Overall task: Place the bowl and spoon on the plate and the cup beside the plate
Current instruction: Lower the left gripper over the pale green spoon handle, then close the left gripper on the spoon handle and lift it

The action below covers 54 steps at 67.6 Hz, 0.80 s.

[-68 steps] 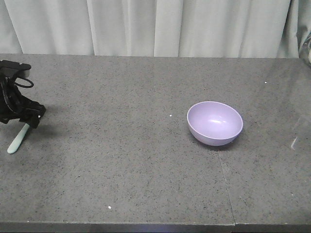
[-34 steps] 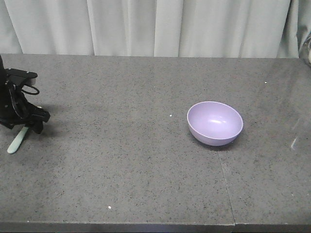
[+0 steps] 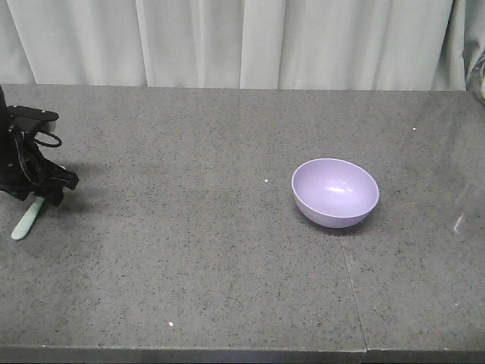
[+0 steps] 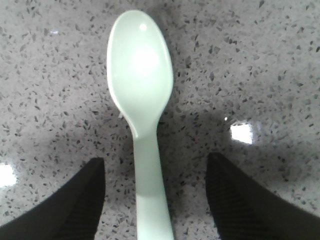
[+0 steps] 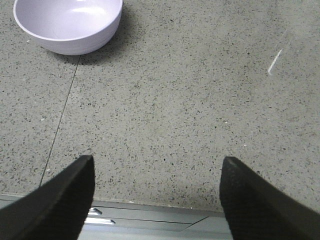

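I am hovering my left gripper (image 3: pixel 42 196) low over the spoon (image 3: pixel 25 221) at the far left of the grey speckled tabletop (image 3: pixel 189 250). In the left wrist view its two dark fingers (image 4: pixel 75 202) are standing wide apart, one on each side of the spoon's flat handle, with bare stone showing between each finger and the handle, so they are gripping nothing. The spoon (image 4: pixel 141 95) is pale mint green and glossy. Its oval scoop is lying hollow side up and catching a bright glare, narrowing into a straight flat handle that is running down between my fingers. From the front only the rounded handle end is showing, pointing toward the near left, while the scoop is hiding under the gripper.

The bowl (image 3: pixel 335 191) is sitting upright to the right of the middle of the table, well apart from the spoon. It is a smooth, plain lavender purple with a soft highlight inside and a thin seam (image 3: pixel 352 296) in the stone running just beside it.

My right gripper (image 5: pixel 161 200) is hanging wide and unloaded over bare stone at the table's near edge, with the bowl (image 5: pixel 67 22) lying beyond it to the left
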Tool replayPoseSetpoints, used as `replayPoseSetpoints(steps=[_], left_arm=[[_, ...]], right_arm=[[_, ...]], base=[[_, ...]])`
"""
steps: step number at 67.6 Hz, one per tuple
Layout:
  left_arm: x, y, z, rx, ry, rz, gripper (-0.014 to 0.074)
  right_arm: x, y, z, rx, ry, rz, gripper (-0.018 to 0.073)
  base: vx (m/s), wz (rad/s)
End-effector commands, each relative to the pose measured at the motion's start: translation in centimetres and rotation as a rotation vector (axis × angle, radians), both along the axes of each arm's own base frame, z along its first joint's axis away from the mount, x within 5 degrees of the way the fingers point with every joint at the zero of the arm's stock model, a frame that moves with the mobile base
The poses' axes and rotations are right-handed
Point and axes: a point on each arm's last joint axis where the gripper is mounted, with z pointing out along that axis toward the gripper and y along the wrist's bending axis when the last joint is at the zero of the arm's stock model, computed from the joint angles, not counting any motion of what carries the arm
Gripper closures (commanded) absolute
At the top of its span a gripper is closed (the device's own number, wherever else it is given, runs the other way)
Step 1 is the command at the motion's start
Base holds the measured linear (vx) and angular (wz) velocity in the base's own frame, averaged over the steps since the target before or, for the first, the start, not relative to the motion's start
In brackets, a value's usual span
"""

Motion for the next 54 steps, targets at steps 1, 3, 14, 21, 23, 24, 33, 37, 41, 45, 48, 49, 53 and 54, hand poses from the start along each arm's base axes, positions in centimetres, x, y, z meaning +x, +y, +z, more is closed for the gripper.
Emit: replayPoseSetpoints(steps=[1, 3, 14, 21, 23, 24, 33, 37, 41, 45, 48, 49, 53, 54], left_arm=[[0.1, 0.1, 3.0, 0.001, -0.113, 0.003, 0.0203], [0.1, 0.1, 3.0, 0.002, -0.113, 0.003, 0.0205], [0.2, 0.1, 3.1, 0.003, -0.122, 0.002, 0.0207], [0.3, 0.1, 2.7, 0.003, -0.108, 0.002, 0.0207], [0.3, 0.1, 2.6, 0.003, -0.103, 0.002, 0.0207], [0.3, 0.1, 2.5, 0.003, -0.102, 0.002, 0.0207], [0.4, 0.1, 2.4, 0.000, -0.104, 0.004, 0.0208], [0.4, 0.1, 2.3, 0.000, -0.103, 0.004, 0.0213], [0.4, 0.1, 2.2, 0.001, -0.094, 0.004, 0.0223], [0.4, 0.1, 2.0, 0.001, -0.088, 0.004, 0.0236], [0.5, 0.1, 1.8, 0.001, -0.083, 0.004, 0.0249], [0.5, 0.1, 1.8, 0.001, -0.082, 0.004, 0.0251], [0.5, 0.1, 1.7, 0.000, -0.080, 0.004, 0.0269], [0.5, 0.1, 1.7, 0.000, -0.080, 0.004, 0.0275]], right_arm=[[0.5, 0.0, 1.3, -0.008, -0.077, 0.004, 0.0062], [0.5, 0.0, 1.3, -0.008, -0.077, 0.004, 0.0062], [0.5, 0.0, 1.3, -0.008, -0.077, 0.004, 0.0062], [0.5, 0.0, 1.3, -0.008, -0.077, 0.004, 0.0062], [0.5, 0.0, 1.3, -0.008, -0.077, 0.004, 0.0062], [0.5, 0.0, 1.3, -0.008, -0.077, 0.004, 0.0062], [0.5, 0.0, 1.3, -0.008, -0.073, 0.004, 0.0062], [0.4, 0.0, 1.2, -0.008, -0.070, 0.005, 0.0062], [0.4, 0.0, 1.2, -0.008, -0.070, 0.005, 0.0062], [0.4, 0.0, 1.2, -0.008, -0.070, 0.005, 0.0062], [0.4, 0.0, 1.2, -0.008, -0.070, 0.005, 0.0062], [0.4, 0.0, 1.2, -0.008, -0.070, 0.005, 0.0062], [0.4, 0.0, 1.2, -0.008, -0.070, 0.005, 0.0062], [0.4, 0.0, 1.2, -0.008, -0.070, 0.005, 0.0062]], base=[[0.00, 0.00], [0.00, 0.00], [0.00, 0.00], [0.00, 0.00], [0.00, 0.00], [0.00, 0.00], [0.00, 0.00], [0.00, 0.00], [0.00, 0.00], [0.00, 0.00], [0.00, 0.00], [0.00, 0.00], [0.00, 0.00], [0.00, 0.00]])
